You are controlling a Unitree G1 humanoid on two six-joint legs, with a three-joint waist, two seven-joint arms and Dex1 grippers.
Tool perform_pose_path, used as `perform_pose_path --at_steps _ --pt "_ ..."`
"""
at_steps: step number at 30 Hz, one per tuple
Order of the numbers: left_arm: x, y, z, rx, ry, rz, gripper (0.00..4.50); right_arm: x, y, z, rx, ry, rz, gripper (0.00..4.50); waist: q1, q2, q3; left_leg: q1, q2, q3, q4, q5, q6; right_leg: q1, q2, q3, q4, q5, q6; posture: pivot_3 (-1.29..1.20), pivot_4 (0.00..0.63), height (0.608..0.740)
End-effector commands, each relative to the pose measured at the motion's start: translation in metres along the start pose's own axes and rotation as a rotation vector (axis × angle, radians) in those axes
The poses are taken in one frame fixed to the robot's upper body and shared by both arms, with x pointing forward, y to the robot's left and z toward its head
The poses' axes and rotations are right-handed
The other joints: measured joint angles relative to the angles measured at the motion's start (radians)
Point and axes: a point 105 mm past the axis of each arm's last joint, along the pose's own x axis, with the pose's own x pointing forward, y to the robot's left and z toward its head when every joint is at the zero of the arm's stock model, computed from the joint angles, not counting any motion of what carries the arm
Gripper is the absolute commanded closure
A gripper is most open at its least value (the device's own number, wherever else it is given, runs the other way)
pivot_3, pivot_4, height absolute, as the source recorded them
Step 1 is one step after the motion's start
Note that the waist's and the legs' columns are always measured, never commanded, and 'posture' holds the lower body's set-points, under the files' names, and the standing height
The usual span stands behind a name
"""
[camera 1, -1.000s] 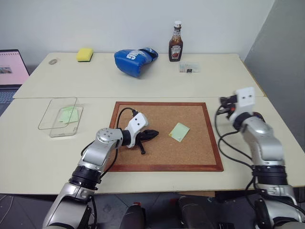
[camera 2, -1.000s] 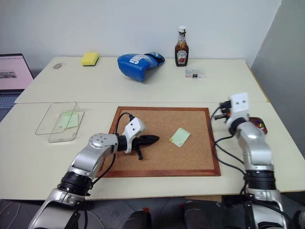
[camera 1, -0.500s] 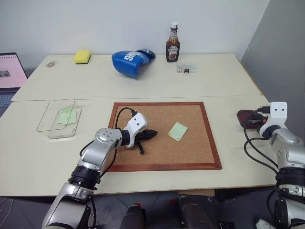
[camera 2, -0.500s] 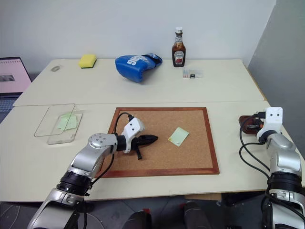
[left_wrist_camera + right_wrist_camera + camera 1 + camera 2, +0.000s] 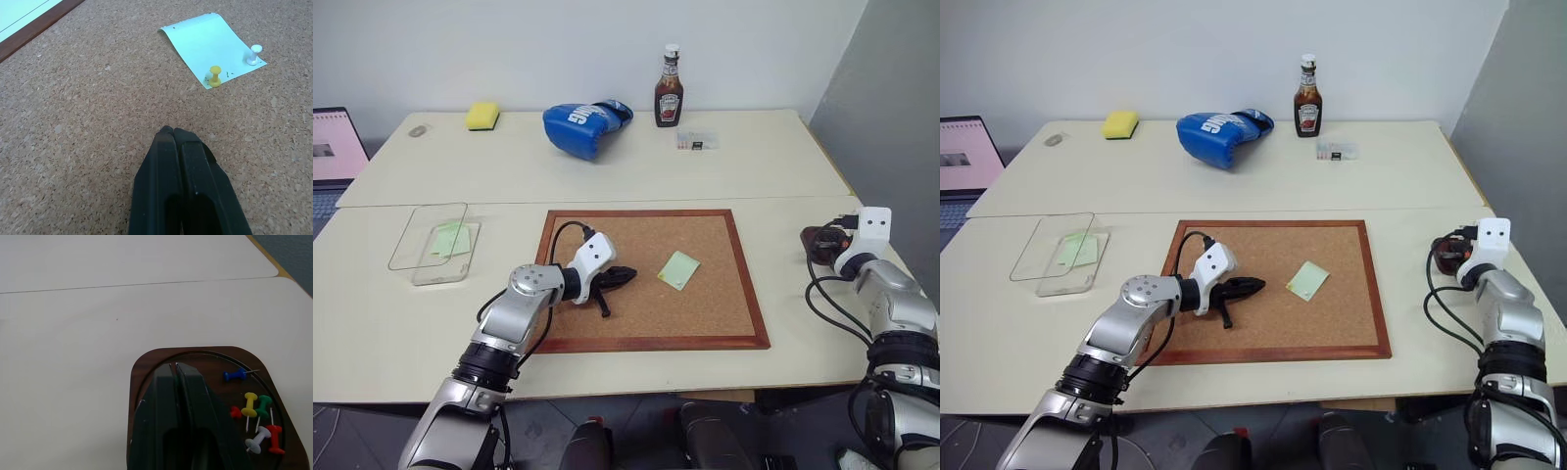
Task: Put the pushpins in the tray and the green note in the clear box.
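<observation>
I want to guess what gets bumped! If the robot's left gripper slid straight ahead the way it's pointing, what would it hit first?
Probably the green note. The left gripper, fingers shut, points low across the corkboard toward the note, which a yellow pushpin and a white pushpin hold down. It might scrape the cork first; depth is unclear.

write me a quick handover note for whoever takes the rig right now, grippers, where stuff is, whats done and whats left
Left gripper: shut, empty, over the corkboard, short of the green note.
Right gripper: shut, over the tray at the table's right edge; whether it holds a pin is not visible.
Done: six pushpins lie in the tray. One green sheet is already in the clear box, far left, its lid ajar.
Left: the note on the corkboard is pinned by a yellow pin and a white pin. Pull both, drop them in the tray, then move the note to the box.
</observation>
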Motion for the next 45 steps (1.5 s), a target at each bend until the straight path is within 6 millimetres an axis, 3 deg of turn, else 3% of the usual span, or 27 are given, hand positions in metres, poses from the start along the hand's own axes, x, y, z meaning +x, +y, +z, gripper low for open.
perform_pose_path --at_steps 1,3,6,17,22,28,35,39,45 --pt "0.001 -0.005 -0.016 -0.021 0.063 -0.015 4.50 0.003 0.003 0.015 -0.019 -0.052 0.012 4.49 0.000 0.000 0.000 0.000 0.000 0.000 0.000 0.000 0.000 0.000 0.000 0.000 0.000 0.000 0.000 0.00 0.150 0.740" --pt "0.001 -0.005 -0.015 -0.019 0.060 -0.013 4.50 0.003 0.003 0.014 -0.020 -0.048 0.014 4.49 -0.001 0.000 0.000 0.000 0.000 0.000 0.000 0.000 0.000 0.000 0.000 0.000 0.000 0.000 0.000 0.00 0.150 0.740" --pt "0.002 -0.005 -0.015 -0.018 0.060 -0.014 4.50 0.003 0.002 0.012 -0.024 -0.046 0.014 3.90 -0.001 0.000 0.000 0.000 0.000 0.000 0.000 0.000 0.000 0.000 0.000 0.000 0.000 0.000 0.000 0.00 0.150 0.740" --pt "0.004 -0.004 -0.012 -0.008 0.051 -0.020 4.50 -0.002 -0.003 0.018 -0.047 -0.071 0.003 1.35 0.000 0.000 0.000 0.000 0.000 0.000 0.000 0.000 0.000 0.000 0.000 0.000 0.000 0.000 0.000 0.00 0.150 0.740" --pt "0.005 -0.005 -0.011 -0.009 0.045 -0.022 4.50 -0.006 0.000 0.038 -0.116 -0.147 0.015 0.20 0.000 0.000 0.000 0.000 0.000 0.000 0.000 0.000 0.000 0.000 0.000 0.000 0.000 0.000 0.000 0.00 0.150 0.740" --pt "0.006 -0.004 -0.010 -0.006 0.042 -0.020 4.50 -0.013 0.008 0.063 -0.189 -0.241 0.023 0.20 0.001 0.000 0.000 -0.001 0.000 0.000 0.000 0.000 0.000 0.000 0.000 0.000 0.000 0.000 0.000 0.00 0.150 0.740" --pt "0.006 -0.001 -0.010 -0.001 0.042 -0.010 4.50 -0.021 0.014 0.101 -0.120 -0.350 0.054 0.20 0.002 0.000 0.000 -0.001 0.000 0.000 0.000 0.000 0.000 0.000 0.000 0.000 0.000 0.000 0.000 0.00 0.150 0.740" --pt "0.006 -0.001 -0.010 -0.001 0.040 -0.010 4.50 -0.028 0.052 0.108 -0.154 -0.358 0.245 0.20 0.002 0.000 0.000 -0.001 0.000 -0.001 0.000 0.000 0.000 0.000 0.000 0.000 0.000 0.000 0.000 0.00 0.150 0.740" --pt "0.007 -0.002 -0.009 -0.006 0.036 -0.012 4.50 -0.053 0.138 0.079 -0.291 -0.279 0.659 0.20 0.004 0.000 0.000 -0.001 0.000 -0.002 0.000 0.000 0.000 0.000 0.000 -0.001 0.000 0.000 0.000 0.00 0.150 0.740"
